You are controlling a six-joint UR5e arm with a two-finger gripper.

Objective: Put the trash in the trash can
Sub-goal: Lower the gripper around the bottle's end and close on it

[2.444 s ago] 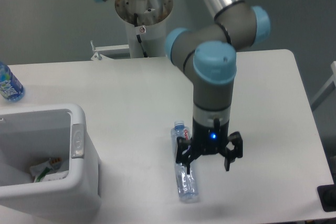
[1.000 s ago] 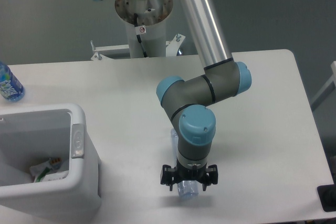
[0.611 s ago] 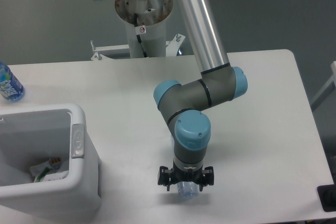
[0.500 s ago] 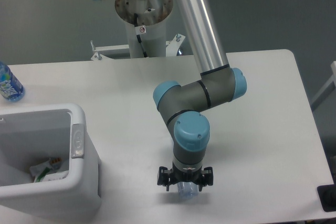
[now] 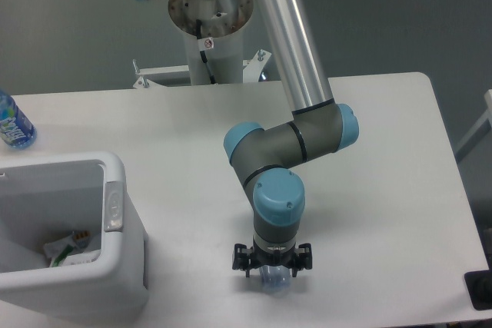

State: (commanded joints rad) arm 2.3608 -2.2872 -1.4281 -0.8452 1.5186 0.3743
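Gripper low over the clear bottle near the front edge of the counter

The arm reaches down steeply and its gripper [image 5: 273, 263] sits right at the counter [image 5: 369, 190], with a black finger on either side of the slim clear bottle [image 5: 273, 280]. Only the bottle's rounded end shows below the wrist; the rest is hidden by the arm, so the label cannot be seen. The jaws stand fairly wide, and whether the fingers press the bottle cannot be told from this angle. The trash can [image 5: 115, 259], a white bin with a thick rim and a small grey tab, stands well apart at the left edge, and a crumpled wrapper [image 5: 69, 250] lies inside it. A bottle with a blue label [image 5: 13, 124] stands at the far left of the counter.
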